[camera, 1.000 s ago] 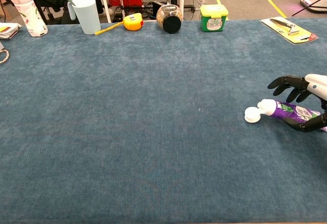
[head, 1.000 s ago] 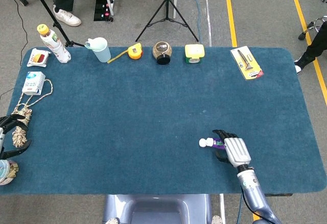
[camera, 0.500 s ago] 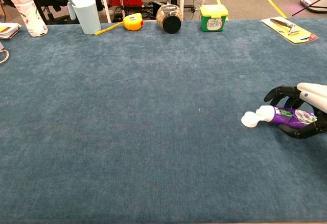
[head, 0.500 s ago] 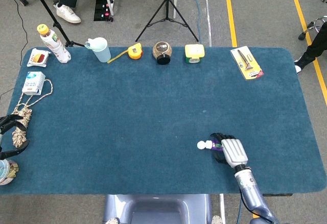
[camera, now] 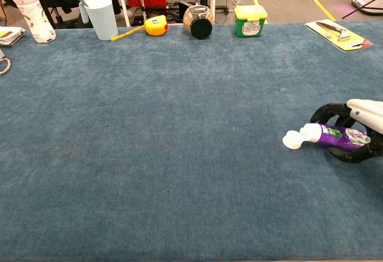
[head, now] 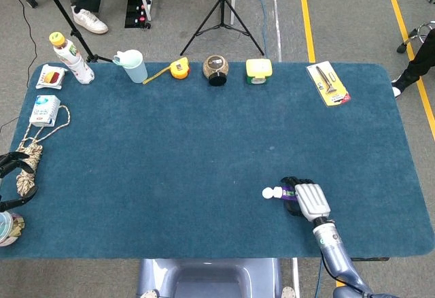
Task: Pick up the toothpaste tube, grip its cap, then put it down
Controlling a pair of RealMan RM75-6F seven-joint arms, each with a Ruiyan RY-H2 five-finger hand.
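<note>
Rope (head: 27, 169), coarse and tan, lies coiled at the far left edge of the blue felt-covered table (head: 204, 141), and the left hand (head: 12, 179) hovers well above the table, showing only dark finger shapes at the frame edge; whether those fingers are apart or closed cannot be told. Far to the left of the purple toothpaste tube (camera: 335, 134), along the back edge, stand a white plastic bottle with a yellow cap (head: 71, 58) and a pale blue plastic pitcher (camera: 100, 17). Further right along that edge, still left of the tube, sit a yellow tape measure (camera: 155, 26) with its strip pulled out, a round glass jar with a black lid (camera: 198, 21) lying on its side, and a squat green tub with a yellow lid (camera: 249, 20). A flat yellow card holding a metal tool (camera: 334, 34) lies behind the tube, near the back right corner.

The tube itself lies on the felt near the front right of the table, its body glossy and soft. Its white round cap (camera: 292, 139) points left and rests on the cloth, free of the fingers. The right hand (camera: 353, 130), black-fingered with a smooth white back shell, is curled around the tube's body from above. Its dark fingers (camera: 326, 112) arch over the far side while another wraps under the near side, closed snugly on the purple part.
</note>
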